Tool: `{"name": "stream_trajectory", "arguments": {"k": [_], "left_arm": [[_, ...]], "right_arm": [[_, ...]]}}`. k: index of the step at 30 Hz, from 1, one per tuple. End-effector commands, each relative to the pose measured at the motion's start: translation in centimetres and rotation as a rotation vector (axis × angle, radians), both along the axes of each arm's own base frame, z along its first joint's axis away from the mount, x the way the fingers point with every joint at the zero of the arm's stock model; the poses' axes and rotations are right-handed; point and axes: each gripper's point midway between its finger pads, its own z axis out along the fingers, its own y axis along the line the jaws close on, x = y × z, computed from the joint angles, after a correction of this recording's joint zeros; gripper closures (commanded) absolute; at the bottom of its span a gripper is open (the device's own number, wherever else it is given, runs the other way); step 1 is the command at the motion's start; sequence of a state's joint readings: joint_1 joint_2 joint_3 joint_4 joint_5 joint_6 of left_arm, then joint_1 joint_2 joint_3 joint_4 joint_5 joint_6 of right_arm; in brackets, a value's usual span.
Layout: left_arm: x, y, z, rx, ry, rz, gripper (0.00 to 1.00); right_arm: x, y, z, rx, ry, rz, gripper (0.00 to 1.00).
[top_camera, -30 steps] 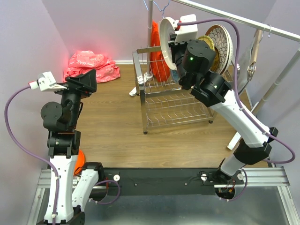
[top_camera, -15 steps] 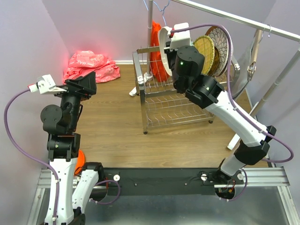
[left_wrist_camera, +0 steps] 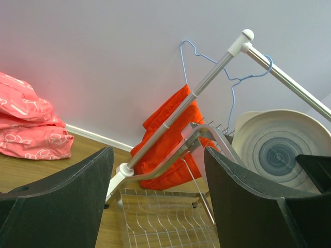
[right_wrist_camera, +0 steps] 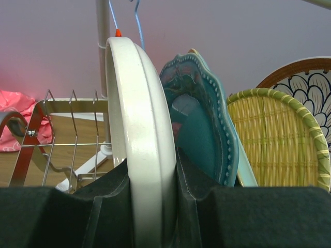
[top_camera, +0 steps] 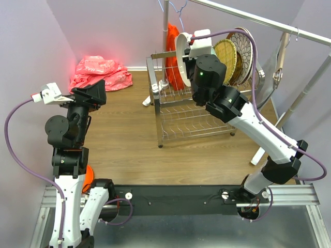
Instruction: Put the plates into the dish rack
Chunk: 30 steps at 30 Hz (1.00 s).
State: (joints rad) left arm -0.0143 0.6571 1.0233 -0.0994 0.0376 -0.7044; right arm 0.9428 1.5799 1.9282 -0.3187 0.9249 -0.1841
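Overhead, the right claw (top_camera: 189, 51) clamps the grey-swirl plate (top_camera: 180, 49) upright over the dish rack (top_camera: 191, 119), lower than a second ago; the left claw (top_camera: 92, 89) hangs well apart. Left wrist: jaws wide. Right wrist: teal plate (right_wrist_camera: 207, 124) just beside the gripped rim, woven plate (right_wrist_camera: 279, 144) beyond.

Shiny chrome-wire dish rack (top_camera: 191, 119); glossy, seemingly ceramic grey-swirl plate (left_wrist_camera: 276, 152); rough-textured woven plate (right_wrist_camera: 279, 139).

The light is soft and even, only a red glow lies on the wall (top_camera: 66, 51) at ten o'clock.
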Motion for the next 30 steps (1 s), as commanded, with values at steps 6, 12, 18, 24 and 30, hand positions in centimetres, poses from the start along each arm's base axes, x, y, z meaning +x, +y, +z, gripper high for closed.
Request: {"name": "stream_trajectory", "arguments": {"k": [6, 12, 18, 24, 30], "left_arm": [[-0.1, 0.6, -0.1, 0.006, -0.005, 0.031, 0.21], [-0.1, 0.6, -0.4, -0.001, -0.003, 0.029, 0.21], [-0.1, 0.6, -0.2, 0.005, -0.005, 0.029, 0.2], [-0.2, 0.7, -0.5, 0.0, 0.0, 0.036, 0.2], [-0.3, 0.7, -0.5, 0.001, -0.002, 0.038, 0.2]], "right_arm": [[-0.9, -2.2, 6.1, 0.142, -0.125, -0.049, 1.0], [-0.9, -2.3, 5.9, 0.133, -0.121, -0.057, 0.99], [-0.8, -2.1, 4.6, 0.126, -0.099, -0.064, 0.99], [-0.5, -1.9, 3.7, 0.111, -0.085, -0.071, 0.99], [-0.4, -1.8, 2.7, 0.097, -0.071, -0.07, 0.99]]}}
